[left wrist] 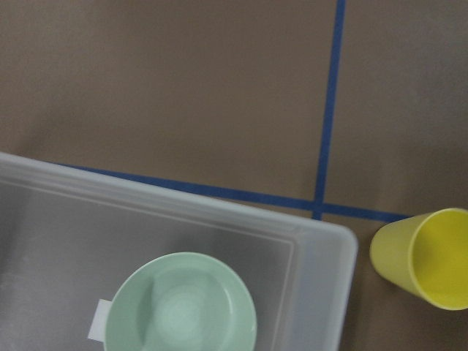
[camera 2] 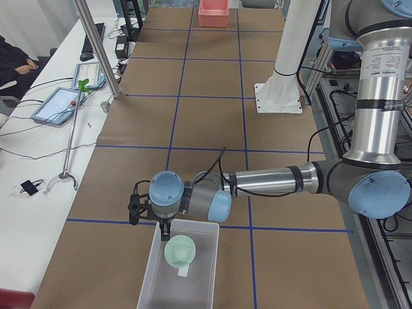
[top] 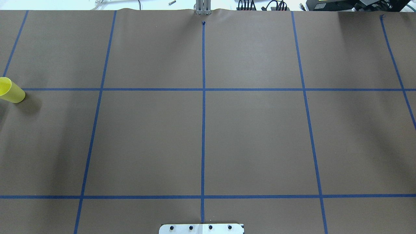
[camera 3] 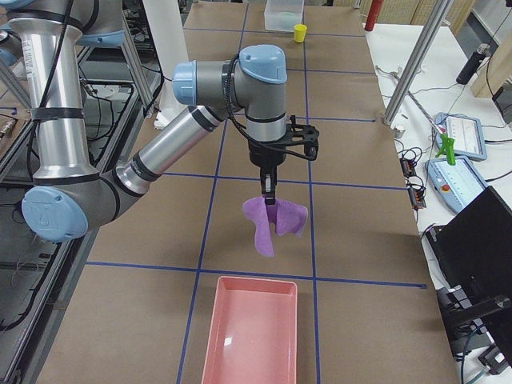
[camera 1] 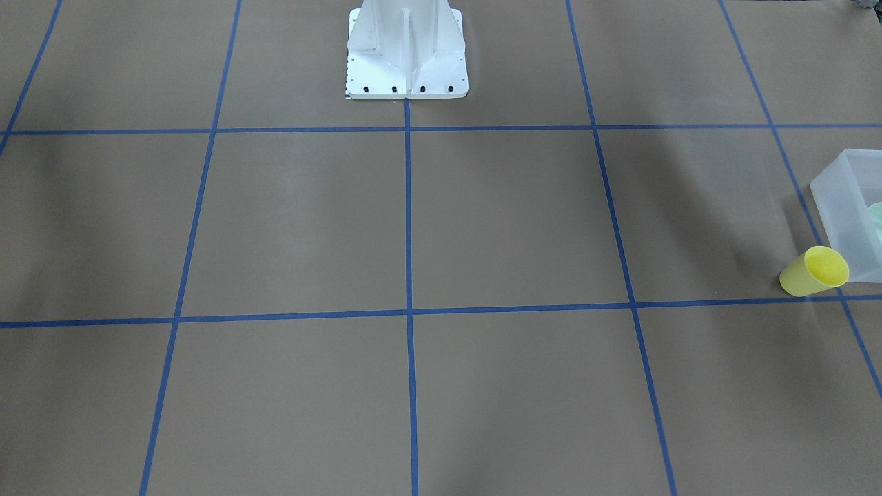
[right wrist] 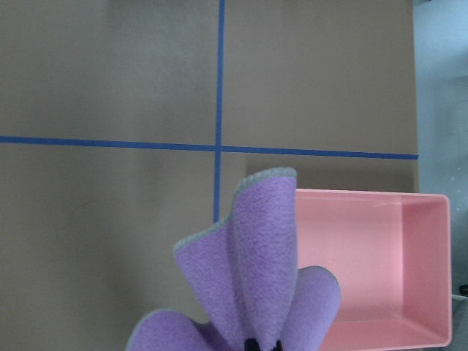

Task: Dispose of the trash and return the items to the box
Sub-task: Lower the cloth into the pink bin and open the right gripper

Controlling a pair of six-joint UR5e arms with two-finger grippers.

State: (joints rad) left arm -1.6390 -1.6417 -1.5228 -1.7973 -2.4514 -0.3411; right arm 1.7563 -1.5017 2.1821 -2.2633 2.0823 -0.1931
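The frosted-white box [camera 2: 193, 283] sits at the table's left end, and its corner shows in the front view [camera 1: 837, 200]. Inside it lies the mint-green bowl [left wrist: 181, 307] [camera 2: 180, 250]. A yellow cup [left wrist: 424, 256] [camera 1: 815, 271] stands upright just outside the box's corner. My left gripper [camera 2: 166, 226] hangs over the box's far end, and I cannot tell whether it is open or shut. My right gripper [camera 3: 268, 196] is shut on a purple cloth [camera 3: 276, 220] [right wrist: 256, 278], which hangs in the air a little short of the pink tray [camera 3: 252, 328] [right wrist: 365, 263].
The white robot base [camera 1: 406, 55] stands at mid-table on the robot's side. Blue tape lines grid the brown table cover. A side table [camera 2: 58, 103] with tablets and cables runs along the far edge, with metal posts [camera 2: 96, 48] on it. A person sits beside it.
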